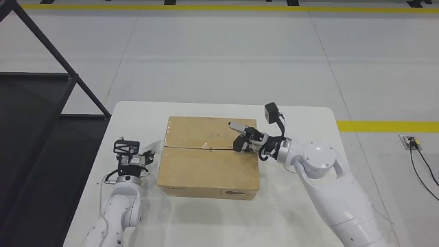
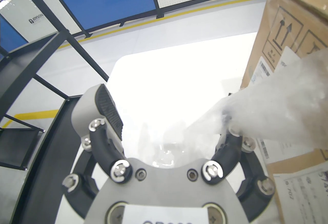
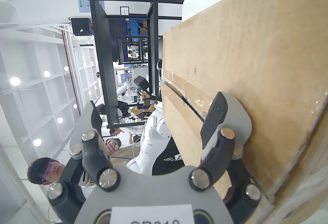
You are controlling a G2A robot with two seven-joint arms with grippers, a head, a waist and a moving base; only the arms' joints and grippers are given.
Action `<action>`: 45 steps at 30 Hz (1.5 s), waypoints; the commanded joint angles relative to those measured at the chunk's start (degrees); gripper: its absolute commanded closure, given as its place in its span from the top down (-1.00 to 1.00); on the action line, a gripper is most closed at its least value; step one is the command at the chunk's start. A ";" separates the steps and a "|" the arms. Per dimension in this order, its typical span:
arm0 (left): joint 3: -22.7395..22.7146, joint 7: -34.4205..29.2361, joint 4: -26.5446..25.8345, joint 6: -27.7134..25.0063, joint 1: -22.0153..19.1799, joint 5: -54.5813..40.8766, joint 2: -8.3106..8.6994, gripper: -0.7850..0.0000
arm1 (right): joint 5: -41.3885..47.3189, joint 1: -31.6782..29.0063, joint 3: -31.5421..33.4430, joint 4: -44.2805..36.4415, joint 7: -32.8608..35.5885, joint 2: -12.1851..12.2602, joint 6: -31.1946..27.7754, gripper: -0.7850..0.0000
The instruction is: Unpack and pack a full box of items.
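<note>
- Top view: the box sits shut in the middle of the white table. The right claw is over the top of it, at the seam. The left claw is just beside its left side.
- Left wrist view: left claw spread wide, gripping nothing, box close alongside.
- Right wrist view: right claw released too. One finger is low on the box by the seam, and the other is out in free air.
</note>
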 commanded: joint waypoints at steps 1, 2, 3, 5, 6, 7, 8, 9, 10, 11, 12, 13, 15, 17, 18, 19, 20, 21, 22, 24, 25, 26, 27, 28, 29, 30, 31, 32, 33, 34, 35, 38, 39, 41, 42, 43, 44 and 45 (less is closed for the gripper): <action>0.13 0.89 1.03 1.77 -0.91 -1.14 -0.42 1.00 | 0.01 0.05 -0.02 0.02 -0.02 0.02 0.01 1.00; -0.04 1.37 1.24 2.49 -1.25 -1.88 -0.59 1.00 | 0.03 0.09 -0.02 0.02 -0.02 0.03 0.04 1.00; -0.24 1.78 1.37 2.99 -1.47 -2.79 -0.75 1.00 | 0.05 0.13 -0.02 0.04 -0.01 0.04 0.06 1.00; -0.84 2.73 1.40 4.11 -1.92 -4.43 -1.03 1.00 | 0.09 0.22 -0.07 0.08 -0.01 0.04 0.09 1.00; -1.16 3.11 1.41 4.51 -2.07 -5.16 -1.14 1.00 | 0.12 0.28 -0.13 0.13 -0.06 0.03 0.11 1.00; -1.57 3.58 1.21 4.86 -2.22 -5.92 -1.24 1.00 | 0.10 0.39 -0.23 0.19 -0.05 0.02 0.11 1.00; -1.86 4.02 1.10 5.09 -2.27 -6.25 -1.30 1.00 | 0.18 0.49 -0.31 0.29 -0.02 0.00 0.08 1.00; -2.24 4.42 0.90 5.28 -2.40 -6.66 -1.36 1.00 | 0.27 0.63 -0.40 0.43 -0.04 -0.03 0.06 1.00; -2.55 4.77 0.75 5.43 -2.47 -6.96 -1.42 1.00 | 0.28 0.77 -0.53 0.61 0.01 -0.06 0.09 1.00; -2.80 5.13 0.55 5.55 -2.46 -7.14 -1.47 1.00 | 0.40 0.93 -0.62 0.79 0.08 -0.09 0.07 1.00; -3.15 5.61 0.12 5.69 -2.42 -7.50 -1.52 1.00 | 0.44 1.09 -0.72 0.98 0.11 -0.11 0.01 1.00; -3.46 6.08 -0.29 5.77 -2.28 -7.77 -1.57 1.00 | 0.44 1.22 -0.81 1.16 0.16 -0.13 -0.07 1.00; -4.21 7.22 -1.41 5.89 -1.86 -8.64 -1.66 1.00 | 0.56 1.41 -0.93 1.43 0.20 -0.16 -0.21 1.00; -4.96 8.20 -2.96 6.07 -1.32 -9.26 -1.73 1.00 | 0.69 1.53 -1.01 1.62 0.21 -0.18 -0.40 1.00; -5.29 8.59 -3.75 6.06 -0.96 -9.47 -1.76 1.00 | 0.70 1.56 -1.05 1.71 0.19 -0.19 -0.51 1.00; -5.68 9.01 -4.69 6.27 -0.61 -9.56 -1.78 1.00 | 0.73 1.60 -1.08 1.79 0.18 -0.20 -0.57 1.00; -6.01 9.38 -5.74 6.35 -0.28 -9.66 -1.80 1.00 | 0.82 1.63 -1.11 1.86 0.22 -0.20 -0.63 1.00; -6.34 9.54 -6.72 6.45 0.10 -9.90 -1.84 1.00 | 0.88 1.67 -1.14 2.00 0.27 -0.21 -0.66 1.00; -6.66 9.77 -7.85 6.57 0.42 -9.95 -1.86 1.00 | 0.91 1.74 -1.18 2.11 0.30 -0.22 -0.65 1.00; -7.11 9.87 -9.82 6.68 1.07 -9.88 -1.92 1.00 | 0.96 1.84 -1.27 2.31 0.29 -0.24 -0.74 1.00; -7.25 9.83 -10.70 6.72 1.35 -9.81 -1.95 1.00 | 0.98 1.89 -1.31 2.41 0.28 -0.25 -0.80 1.00; -7.37 9.74 -11.57 6.71 1.62 -9.77 -1.99 1.00 | 1.00 1.94 -1.36 2.50 0.27 -0.26 -0.85 1.00; -7.43 9.67 -12.54 6.73 1.82 -9.63 -2.04 1.00 | 1.11 1.96 -1.41 2.60 0.33 -0.27 -0.85 1.00; -7.49 9.46 -13.34 6.77 2.04 -9.52 -2.08 1.00 | 1.17 2.02 -1.44 2.69 0.36 -0.28 -0.86 1.00; -7.47 9.39 -14.29 6.77 2.19 -9.17 -2.12 1.00 | 1.14 2.06 -1.51 2.75 0.42 -0.28 -0.91 1.00; -7.47 9.20 -14.96 6.80 2.41 -8.97 -2.17 1.00 | 1.13 2.10 -1.55 2.82 0.45 -0.29 -0.96 1.00; -7.47 8.97 -15.63 6.85 2.58 -8.79 -2.22 1.00 | 1.15 2.12 -1.59 2.87 0.44 -0.30 -0.99 1.00; -7.41 8.89 -16.42 6.83 2.70 -8.60 -2.28 1.00 | 1.17 2.13 -1.63 2.88 0.42 -0.30 -1.02 1.00; -7.40 8.84 -16.99 6.86 2.87 -8.51 -2.34 1.00 | 1.18 2.14 -1.66 2.89 0.39 -0.31 -1.03 1.00; -7.36 8.81 -17.64 6.89 3.02 -8.28 -2.40 1.00 | 1.19 2.13 -1.67 2.88 0.39 -0.30 -1.04 1.00; -7.35 8.73 -18.31 6.93 3.16 -8.13 -2.46 1.00 | 1.20 2.11 -1.66 2.85 0.39 -0.30 -1.03 1.00; -7.37 8.33 -20.45 6.88 3.72 -7.52 -2.60 1.00 | 1.08 2.02 -1.61 2.71 0.35 -0.25 -0.96 1.00; -7.39 8.07 -21.13 6.83 3.93 -7.23 -2.63 1.00 | 1.05 1.97 -1.57 2.62 0.32 -0.23 -1.02 1.00; -7.43 7.60 -22.46 6.71 4.24 -6.56 -2.70 1.00 | 1.21 1.81 -1.50 2.47 0.27 -0.21 -1.08 1.00; -7.40 7.21 -23.13 6.55 4.36 -6.28 -2.73 1.00 | 1.21 1.76 -1.49 2.42 0.26 -0.20 -1.07 1.00; -7.43 6.85 -23.71 6.47 4.46 -5.88 -2.75 1.00 | 1.20 1.73 -1.48 2.37 0.25 -0.19 -1.05 1.00; -7.37 6.51 -24.40 6.36 4.53 -5.55 -2.79 1.00 | 1.20 1.71 -1.47 2.33 0.25 -0.18 -1.04 1.00; -7.34 6.22 -24.96 6.30 4.62 -5.19 -2.83 1.00 | 1.23 1.68 -1.47 2.29 0.27 -0.17 -1.04 1.00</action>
